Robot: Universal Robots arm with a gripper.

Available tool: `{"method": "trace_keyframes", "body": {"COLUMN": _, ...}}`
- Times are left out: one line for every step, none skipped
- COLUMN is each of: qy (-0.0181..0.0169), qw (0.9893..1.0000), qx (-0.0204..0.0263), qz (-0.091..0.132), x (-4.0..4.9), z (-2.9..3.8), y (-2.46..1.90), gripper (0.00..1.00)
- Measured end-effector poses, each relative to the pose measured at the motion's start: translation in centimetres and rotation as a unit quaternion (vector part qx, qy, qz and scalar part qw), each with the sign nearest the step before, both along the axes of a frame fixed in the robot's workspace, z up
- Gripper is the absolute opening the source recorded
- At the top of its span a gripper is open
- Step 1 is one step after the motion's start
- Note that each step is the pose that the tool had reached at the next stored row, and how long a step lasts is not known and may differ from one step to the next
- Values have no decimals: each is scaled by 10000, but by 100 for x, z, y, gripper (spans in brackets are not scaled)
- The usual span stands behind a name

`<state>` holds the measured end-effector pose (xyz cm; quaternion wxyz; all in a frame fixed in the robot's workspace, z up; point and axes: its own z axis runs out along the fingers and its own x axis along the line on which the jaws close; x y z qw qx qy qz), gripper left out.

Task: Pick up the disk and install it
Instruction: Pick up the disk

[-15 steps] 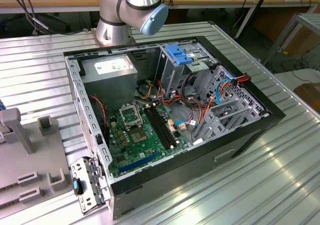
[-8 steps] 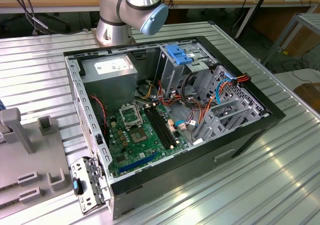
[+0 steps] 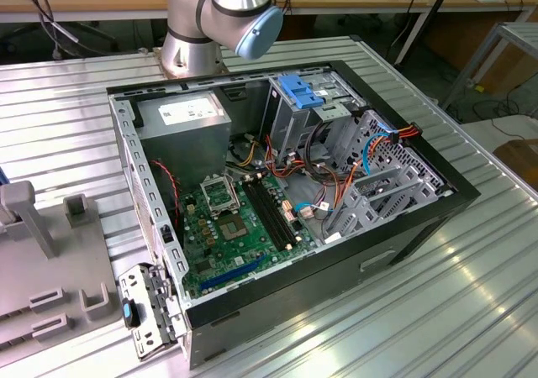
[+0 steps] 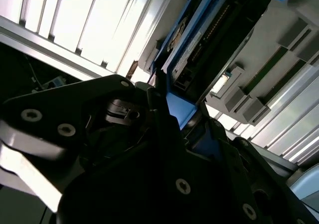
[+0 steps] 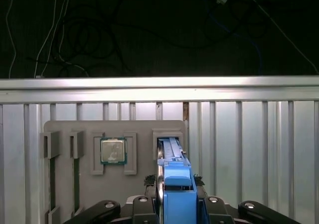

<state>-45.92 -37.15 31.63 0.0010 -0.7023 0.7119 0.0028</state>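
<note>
Silver ribbed table (image 5: 259, 149) under grey tray (image 5: 142, 129), upright disk (image 5: 177, 181)

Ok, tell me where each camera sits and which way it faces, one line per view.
Exterior view: off the arm, high, looking down at the open computer case on the ribbed table; the arm stands at the case's far side.
First wrist view: on the arm, looking past the end effector at the disk in the grey fixture.
Second wrist view: close behind the end effector, looking along the disk.
Shared: both wrist views show the disk, grey fixture and end effector.
</note>
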Motion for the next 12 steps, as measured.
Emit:
{"method": "trace_keyframes", "body": {"qy": 0, "qw": 10000, "qx": 0, "qz": 0, "x": 0, "z": 11, "y": 0, "gripper": 37}}
{"method": "trace_keyframes", "body": {"qy": 0, "qw": 10000, "qx": 0, "qz": 0, "x": 1, "z": 28, "y": 0, "gripper": 37}}
{"method": "trace_keyframes", "body": {"qy": -1, "qw": 10000, "qx": 0, "qz": 0, "x": 1, "z": 38, "y": 0, "gripper": 37}}
{"method": "trace_keyframes", "body": {"qy": 0, "qw": 10000, "qx": 0, "qz": 1, "x": 1, "z": 50, "y": 0, "gripper": 37}}
{"method": "trace_keyframes", "body": {"qy": 0, "qw": 10000, "qx": 0, "qz": 0, "x": 1, "z": 61, "y": 0, "gripper": 37}}
{"method": "trace_keyframes", "body": {"qy": 0, "qw": 10000, "qx": 0, "qz": 0, "x": 1, "z": 72, "y": 0, "gripper": 37}}
{"method": "trace_keyframes", "body": {"qy": 0, "qw": 10000, "qx": 0, "qz": 0, "x": 2, "z": 89, "y": 0, "gripper": 37}}
{"method": "trace_keyframes", "body": {"qy": 0, "qw": 10000, "qx": 0, "qz": 0, "x": 2, "z": 102, "y": 0, "gripper": 37}}
{"method": "trace_keyframes", "body": {"qy": 0, "qw": 10000, "qx": 0, "qz": 0, "x": 2, "z": 131, "y": 0, "gripper": 37}}
{"method": "trace_keyframes", "body": {"qy": 0, "qw": 10000, "qx": 0, "qz": 0, "x": 2, "z": 156, "y": 0, "gripper": 37}}
{"method": "trace_keyframes", "body": {"qy": 0, "qw": 10000, "qx": 0, "qz": 0, "x": 2, "z": 170, "y": 0, "gripper": 37}}
{"method": "trace_keyframes", "body": {"qy": -1, "qw": 10000, "qx": 0, "qz": 0, "x": 3, "z": 186, "y": 0, "gripper": 37}}
